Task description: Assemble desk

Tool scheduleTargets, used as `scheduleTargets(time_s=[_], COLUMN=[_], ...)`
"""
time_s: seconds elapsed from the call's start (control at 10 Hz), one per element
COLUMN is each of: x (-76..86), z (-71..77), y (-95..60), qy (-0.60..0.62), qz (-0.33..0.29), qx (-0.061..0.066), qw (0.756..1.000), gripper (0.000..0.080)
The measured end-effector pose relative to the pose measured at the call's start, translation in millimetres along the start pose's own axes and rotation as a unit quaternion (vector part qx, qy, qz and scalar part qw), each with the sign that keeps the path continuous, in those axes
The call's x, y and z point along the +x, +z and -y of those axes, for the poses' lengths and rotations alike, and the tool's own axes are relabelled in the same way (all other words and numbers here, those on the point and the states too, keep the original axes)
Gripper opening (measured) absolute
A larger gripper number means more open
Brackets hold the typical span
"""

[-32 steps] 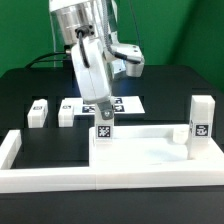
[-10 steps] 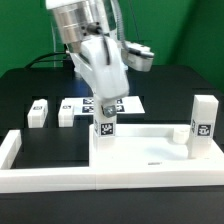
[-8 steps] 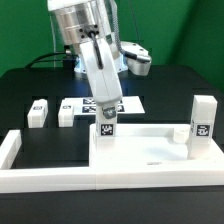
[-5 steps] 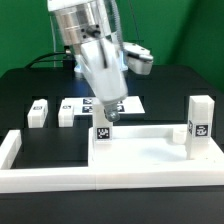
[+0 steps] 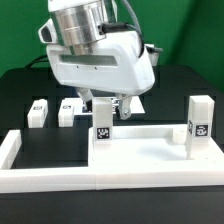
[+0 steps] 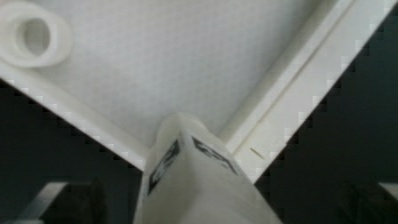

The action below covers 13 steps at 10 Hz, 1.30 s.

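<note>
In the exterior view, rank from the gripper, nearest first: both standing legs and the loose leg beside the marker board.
1. Middle leg, directly below the gripper.
2. Loose leg, exterior view's left.
3. Right leg, exterior view's far right.

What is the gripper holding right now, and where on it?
Nothing: the gripper stands open astride the upright white square-section leg, clear of it.

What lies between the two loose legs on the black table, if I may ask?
Nothing: the exterior view shows only bare table between the outer leg and the inner leg.
</note>
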State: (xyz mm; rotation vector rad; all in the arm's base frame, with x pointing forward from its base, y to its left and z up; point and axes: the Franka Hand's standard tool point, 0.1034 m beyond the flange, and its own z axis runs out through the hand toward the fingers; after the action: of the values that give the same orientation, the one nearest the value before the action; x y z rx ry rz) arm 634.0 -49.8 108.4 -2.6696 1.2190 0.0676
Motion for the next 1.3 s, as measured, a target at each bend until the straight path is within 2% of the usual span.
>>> scheduleTargets(time_s=[0.2, 0.4, 0.5, 0.6, 0.7, 0.8, 0.9, 1.1, 1.3], x=[-0.1, 4.3, 4.5, 4.3, 4.4, 6.5, 8.8, 9.6, 11.3], z=[-0.3, 1.4, 0.7, 0.7, 0.5, -0.8, -4.0, -5.5, -10.0], y=[1.0, -2.2, -1.4, -0.7, -0.7, -1.3, -1.3, -1.5, -3.1], qy=[-0.167, -0.250, -0.255, -0.237, -0.238, -0.224, -0.202, -0.160, -0.104], qz=[-0.009, -0.023, -0.023, -0.023, -0.023, -0.026, -0.028, -0.030, -0.035], qx=[-0.025, -0.026, -0.026, -0.026, -0.026, -0.027, -0.030, -0.034, -0.048], qw=[0.986, 0.968, 0.966, 0.971, 0.971, 0.974, 0.979, 0.986, 0.993], gripper=[0.0649, 0.0649, 0.0649, 0.0514, 0.0514, 0.0345, 0.0317, 0.0317, 0.0318])
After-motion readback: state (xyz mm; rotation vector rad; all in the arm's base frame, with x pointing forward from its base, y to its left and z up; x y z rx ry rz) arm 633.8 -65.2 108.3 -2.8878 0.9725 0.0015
